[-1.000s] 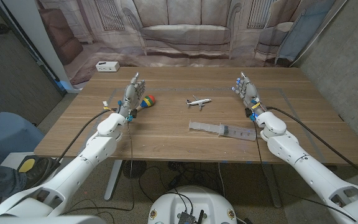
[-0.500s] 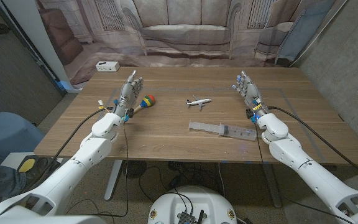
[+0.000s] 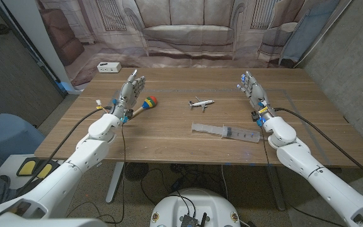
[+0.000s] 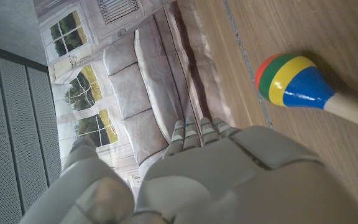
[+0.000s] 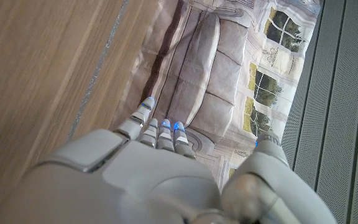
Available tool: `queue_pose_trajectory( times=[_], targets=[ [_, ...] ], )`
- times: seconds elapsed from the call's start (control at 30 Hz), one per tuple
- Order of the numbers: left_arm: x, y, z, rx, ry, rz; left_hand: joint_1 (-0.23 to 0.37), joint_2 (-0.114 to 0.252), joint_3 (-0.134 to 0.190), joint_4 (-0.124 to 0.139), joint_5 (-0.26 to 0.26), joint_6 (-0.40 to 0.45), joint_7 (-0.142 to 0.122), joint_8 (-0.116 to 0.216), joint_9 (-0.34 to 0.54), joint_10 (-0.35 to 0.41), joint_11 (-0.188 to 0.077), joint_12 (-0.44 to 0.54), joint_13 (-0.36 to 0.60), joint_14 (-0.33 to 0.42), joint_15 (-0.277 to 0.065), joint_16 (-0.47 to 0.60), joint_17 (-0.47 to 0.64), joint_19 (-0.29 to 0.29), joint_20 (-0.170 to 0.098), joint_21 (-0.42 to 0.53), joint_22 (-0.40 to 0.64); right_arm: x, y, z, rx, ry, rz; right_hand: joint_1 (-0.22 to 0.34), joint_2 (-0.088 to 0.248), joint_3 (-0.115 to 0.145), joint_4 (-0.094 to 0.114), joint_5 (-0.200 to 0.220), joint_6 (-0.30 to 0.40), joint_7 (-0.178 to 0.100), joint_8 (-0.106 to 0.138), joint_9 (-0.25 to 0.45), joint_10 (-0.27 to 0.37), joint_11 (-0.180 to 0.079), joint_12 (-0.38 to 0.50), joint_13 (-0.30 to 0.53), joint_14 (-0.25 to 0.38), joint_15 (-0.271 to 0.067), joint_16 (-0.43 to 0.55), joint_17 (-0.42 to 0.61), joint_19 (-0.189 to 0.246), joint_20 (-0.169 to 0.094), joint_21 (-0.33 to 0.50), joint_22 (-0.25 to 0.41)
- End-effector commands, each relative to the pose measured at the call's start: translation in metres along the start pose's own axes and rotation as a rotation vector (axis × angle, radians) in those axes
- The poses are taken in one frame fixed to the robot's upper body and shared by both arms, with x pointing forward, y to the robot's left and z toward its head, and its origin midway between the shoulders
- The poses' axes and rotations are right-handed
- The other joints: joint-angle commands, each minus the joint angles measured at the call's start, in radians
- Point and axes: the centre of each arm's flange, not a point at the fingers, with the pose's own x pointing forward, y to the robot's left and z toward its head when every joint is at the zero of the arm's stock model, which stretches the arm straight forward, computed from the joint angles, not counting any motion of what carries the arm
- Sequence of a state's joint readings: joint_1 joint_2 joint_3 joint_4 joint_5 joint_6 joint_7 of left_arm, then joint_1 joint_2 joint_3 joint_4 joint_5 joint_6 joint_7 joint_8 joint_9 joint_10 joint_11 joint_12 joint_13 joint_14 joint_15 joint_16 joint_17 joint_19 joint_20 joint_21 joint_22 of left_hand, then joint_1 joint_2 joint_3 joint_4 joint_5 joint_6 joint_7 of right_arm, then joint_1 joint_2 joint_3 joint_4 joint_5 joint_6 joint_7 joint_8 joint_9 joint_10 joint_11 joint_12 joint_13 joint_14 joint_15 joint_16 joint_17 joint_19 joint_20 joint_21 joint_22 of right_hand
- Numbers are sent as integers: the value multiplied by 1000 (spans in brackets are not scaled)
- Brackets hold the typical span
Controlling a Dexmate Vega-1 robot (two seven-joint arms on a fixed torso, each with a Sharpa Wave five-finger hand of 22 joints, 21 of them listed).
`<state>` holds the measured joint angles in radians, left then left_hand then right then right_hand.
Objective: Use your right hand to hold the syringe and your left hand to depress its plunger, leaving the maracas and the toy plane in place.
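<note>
A clear syringe (image 3: 226,132) lies flat on the wooden table (image 3: 169,142), near the front and right of centre, plunger end toward the left. A small white toy plane (image 3: 201,103) sits behind it at mid-table. The maraca (image 3: 145,104) has a red, green, yellow and blue head (image 4: 293,81) on a wooden handle and lies at the left. My left hand (image 3: 129,94) stands open just left of the maraca, fingers stretched away from me. My right hand (image 3: 253,93) is open too, behind and to the right of the syringe, holding nothing.
A white power strip (image 3: 108,67) rests at the table's far left corner. A printed backdrop of a sofa (image 3: 188,31) hangs behind the table. Bare wood lies between my two hands and along the front edge.
My left arm has drifted a little to the left and back, away from the maraca. The right arm has shifted slightly. The syringe, plane and maraca have stayed put.
</note>
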<state>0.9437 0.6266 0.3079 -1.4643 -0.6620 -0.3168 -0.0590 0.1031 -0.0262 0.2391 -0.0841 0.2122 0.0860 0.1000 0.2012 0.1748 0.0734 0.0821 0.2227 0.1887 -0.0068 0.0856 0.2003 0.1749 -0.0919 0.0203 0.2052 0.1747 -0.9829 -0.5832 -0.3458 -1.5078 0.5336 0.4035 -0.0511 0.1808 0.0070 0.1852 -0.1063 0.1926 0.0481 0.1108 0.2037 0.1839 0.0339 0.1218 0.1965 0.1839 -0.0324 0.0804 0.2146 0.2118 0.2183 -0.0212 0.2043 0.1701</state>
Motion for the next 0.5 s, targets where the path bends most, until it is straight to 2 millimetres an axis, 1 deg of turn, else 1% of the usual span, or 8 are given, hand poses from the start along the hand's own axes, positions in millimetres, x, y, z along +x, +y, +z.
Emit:
queue_pose_trajectory(
  times=[0.03, 0.2, 0.23, 0.3, 0.37, 0.43, 0.47, 0.5],
  targets=[
    [-10, -1, 6, 12, -14, 11, 13, 1, 5, -7, 0, 10, 0, 4, 2, 15, 4, 10, 2, 14, 3, 5, 4, 6, -4, 3, 5, -15, 1, 13, -22, -22, 33, 4, -9, 1, -3, 5, 3, -1, 0, 3, 9, 3, 8, 4, 5, 8, 3, 1, 0, 3, -1, 3],
    [-13, -1, 3, -65, -29, 37, 22, 6, 4, -11, -3, 49, -2, 9, 2, 60, 1, 21, 3, 62, 1, 13, 3, 50, 3, 14, 4, -24, 2, 14, -4, -33, 25, 4, -10, 1, -4, 5, 8, -4, 1, 3, 15, 2, 9, 4, 7, 6, 3, 1, -1, 6, -2, 3],
    [-13, -2, 2, -69, -28, 38, 23, 6, 5, -11, -4, 52, -1, 9, 2, 63, 1, 22, 3, 66, 1, 13, 3, 53, 4, 14, 4, -26, 1, 14, -11, -37, 23, 2, -7, 1, -3, 5, 10, -5, 1, 3, 18, 0, 10, 4, 29, -6, 11, 2, 7, 8, 0, 3],
    [-14, -4, 3, -54, -25, 49, 25, 7, 5, -12, -4, 57, -2, 9, 2, 75, 1, 25, 3, 74, -2, 13, 3, 60, 4, 15, 4, -30, 0, 16, -38, -51, 4, 2, -5, -1, -4, 5, 20, -9, 0, 3, 36, -9, 11, 4, 107, -11, 36, 3, 74, 3, 19, 3],
    [-14, -6, 5, -29, -23, 55, 28, 9, 5, -13, -5, 63, -1, 9, 2, 80, -1, 25, 3, 82, -4, 14, 3, 71, 8, 18, 4, -34, -2, 21, -86, -62, 3, 7, -4, 0, -8, 5, 28, -10, 0, 3, 36, -10, 7, 4, 152, -22, 48, 2, 119, -1, 29, 3],
    [-16, -7, 7, -10, -15, 57, 29, 9, 5, -14, -5, 71, -3, 10, 2, 87, 0, 27, 3, 89, -4, 15, 3, 77, 10, 19, 4, -37, -3, 25, -106, -74, 5, 8, -4, 0, -9, 5, 31, -12, 0, 3, 52, -11, 12, 5, 153, -21, 46, 2, 120, 1, 27, 3],
    [-16, -8, 8, 2, -15, 51, 31, 10, 5, -15, -6, 76, -4, 11, 2, 93, -2, 28, 3, 94, -6, 15, 3, 80, 11, 19, 4, -38, -4, 25, -108, -81, 11, 9, -4, 0, -10, 4, 41, -25, 3, 3, 73, -7, 18, 5, 143, -13, 40, 2, 113, 2, 22, 4],
    [-16, -8, 8, 13, -15, 45, 31, 10, 5, -15, -6, 76, -3, 10, 2, 93, -2, 28, 3, 95, -7, 15, 3, 81, 12, 19, 4, -38, -4, 25, -98, -84, 23, 11, -4, 0, -12, 4, 51, -28, 6, 3, 85, -7, 21, 5, 146, -15, 39, 2, 114, 3, 21, 4]
  ],
)
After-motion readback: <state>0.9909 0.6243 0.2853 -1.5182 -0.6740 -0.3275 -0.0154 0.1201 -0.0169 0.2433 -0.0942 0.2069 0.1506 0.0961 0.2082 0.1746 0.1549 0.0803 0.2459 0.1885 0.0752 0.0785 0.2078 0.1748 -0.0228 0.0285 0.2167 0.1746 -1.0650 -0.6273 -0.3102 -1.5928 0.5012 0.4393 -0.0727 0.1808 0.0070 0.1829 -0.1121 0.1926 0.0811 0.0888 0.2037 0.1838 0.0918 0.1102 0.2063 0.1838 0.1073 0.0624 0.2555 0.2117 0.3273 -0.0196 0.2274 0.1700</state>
